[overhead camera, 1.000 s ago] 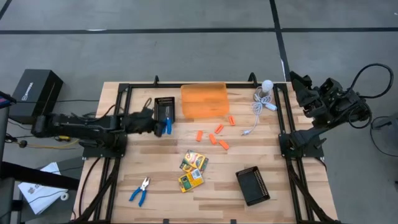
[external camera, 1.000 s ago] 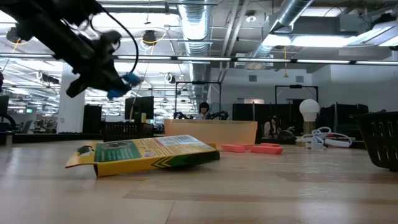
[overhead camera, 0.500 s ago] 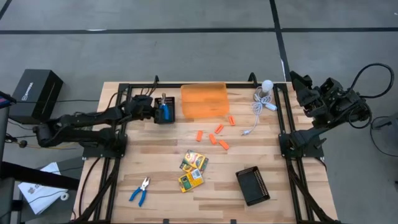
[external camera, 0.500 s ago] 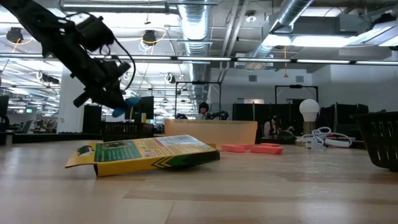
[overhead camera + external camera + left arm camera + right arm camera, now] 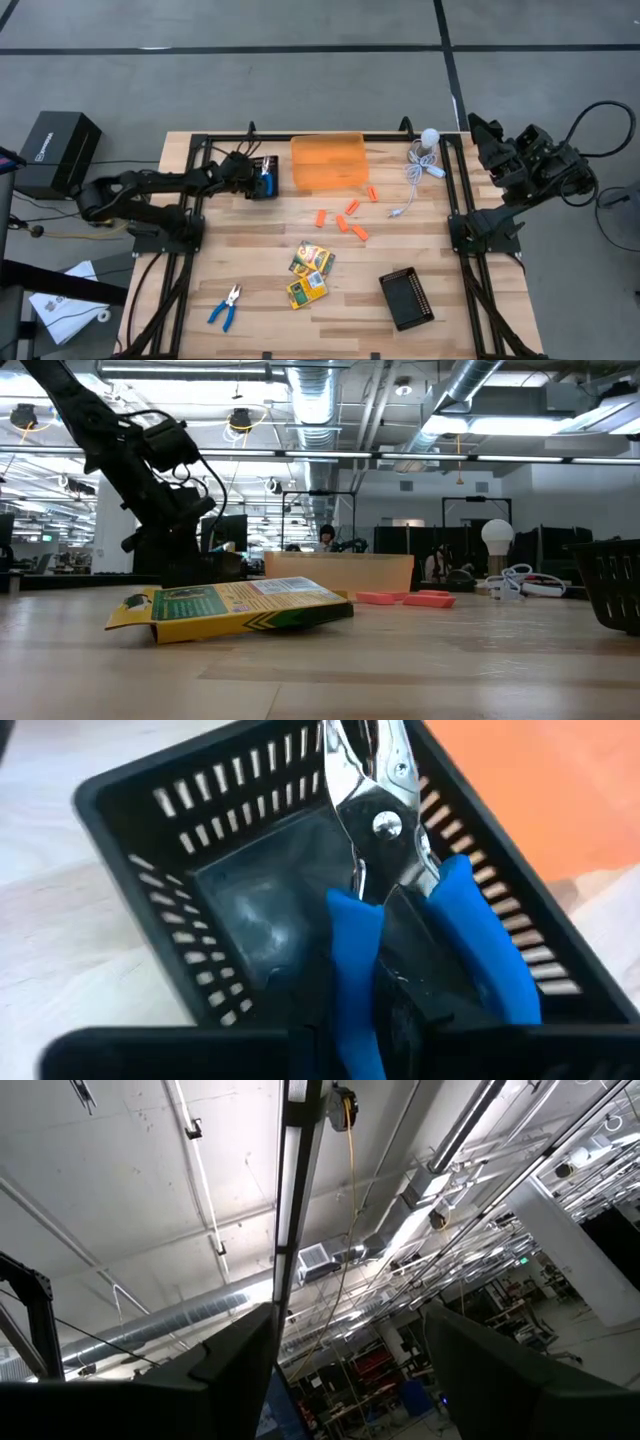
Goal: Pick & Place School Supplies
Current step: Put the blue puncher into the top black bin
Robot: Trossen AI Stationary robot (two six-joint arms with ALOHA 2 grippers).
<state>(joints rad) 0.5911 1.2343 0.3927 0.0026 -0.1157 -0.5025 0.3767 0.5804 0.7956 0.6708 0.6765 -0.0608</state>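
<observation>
Blue-handled silver pliers in black slotted tray

Two dark arms w/ chunky jointed links. Left arm, left of frame: black cables looped along it. Right arm, upper right: thick black cable arcing off.

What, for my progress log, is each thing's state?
Pliers: in far tray, tip against its wall.
Left gripper: over that tray.
Right gripper: jaws open, parked right of table.
Second pliers: lying on table.
Crayon boxes: lying flat.
Orange sticks: scattered loose.
</observation>
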